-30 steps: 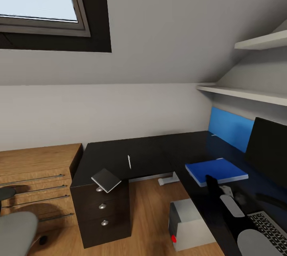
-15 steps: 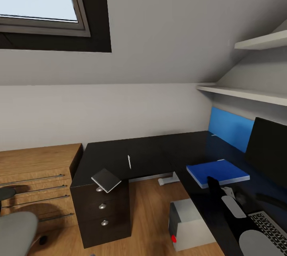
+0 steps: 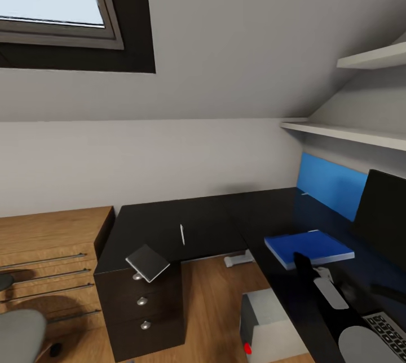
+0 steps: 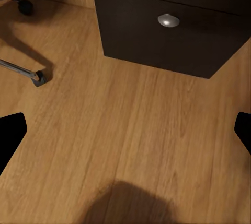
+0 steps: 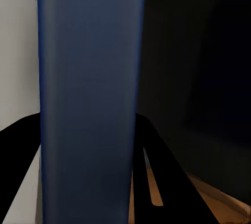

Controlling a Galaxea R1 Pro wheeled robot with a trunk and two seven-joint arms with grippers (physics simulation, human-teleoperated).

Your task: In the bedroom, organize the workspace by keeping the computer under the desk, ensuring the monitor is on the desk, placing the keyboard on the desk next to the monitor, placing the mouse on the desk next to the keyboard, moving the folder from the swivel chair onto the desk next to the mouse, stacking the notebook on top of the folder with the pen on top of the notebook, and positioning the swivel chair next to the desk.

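Head view: the whole picture has slid slightly, so my camera has turned; flat bright blue folder (image 3: pixel 309 248) lies on the black-topped L-shaped desk (image 3: pixel 214 219), thin grey notebook slab (image 3: pixel 148 262) overhanging the drawer corner.

Left wrist view: my left gripper (image 4: pixel 125 132) hangs spread over the wood floor.

Right wrist view: my right gripper (image 5: pixel 86 145) clamps the folder's edge, judging by the blue slab between the fingers.

Place: you're in an attic bedroom workspace.
Evidence: skylight (image 3: pixel 53 1) in the sloped ceiling above the desk (image 3: pixel 214 219); wall shelves (image 3: pixel 361 134) over the desk; wood floor (image 3: pixel 214 306) beneath it.
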